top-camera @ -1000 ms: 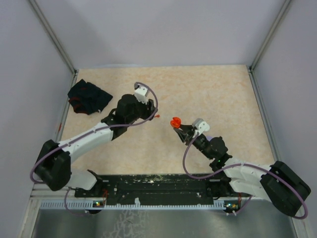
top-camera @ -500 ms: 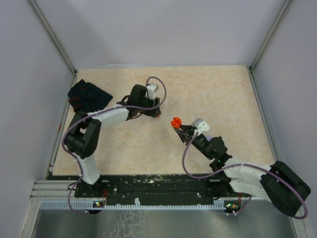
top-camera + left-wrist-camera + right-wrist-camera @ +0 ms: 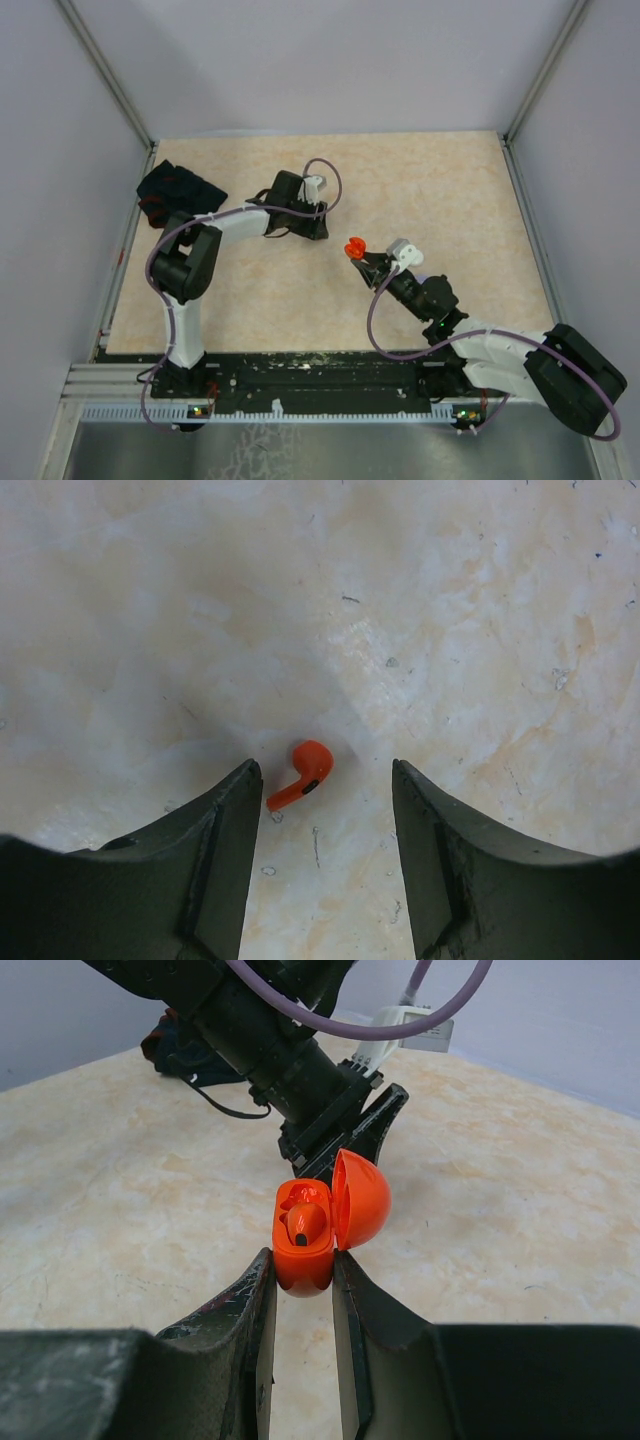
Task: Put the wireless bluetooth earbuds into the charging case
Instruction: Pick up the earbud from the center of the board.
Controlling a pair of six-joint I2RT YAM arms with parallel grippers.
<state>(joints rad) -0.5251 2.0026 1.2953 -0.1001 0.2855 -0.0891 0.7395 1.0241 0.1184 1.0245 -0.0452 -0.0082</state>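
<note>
The desk [image 3: 430,190] has a beige, marble-like surface, and pale grey walls [image 3: 320,60] with thin metal posts [image 3: 105,70] close it in on three sides. A black cloth [image 3: 178,195] lies crumpled at the upper left corner of the desk. In the left wrist view a red earbud [image 3: 303,773] lies flat on the desk, in the lower middle of the frame. Its long axis runs diagonally: the round head points to the upper right and the short stem to the lower left. The left gripper [image 3: 316,231] stands over it with the jaws moderately apart, one finger on each side of the earbud, and neither touches it. The right gripper [image 3: 362,258], near the centre of the top view, is closed narrowly on the orange-red charging case [image 3: 303,1260] and holds it above the desk. The lid [image 3: 360,1200] of the case is open and leans to the right of the frame. A second earbud [image 3: 305,1223] sits inside the case.
</note>
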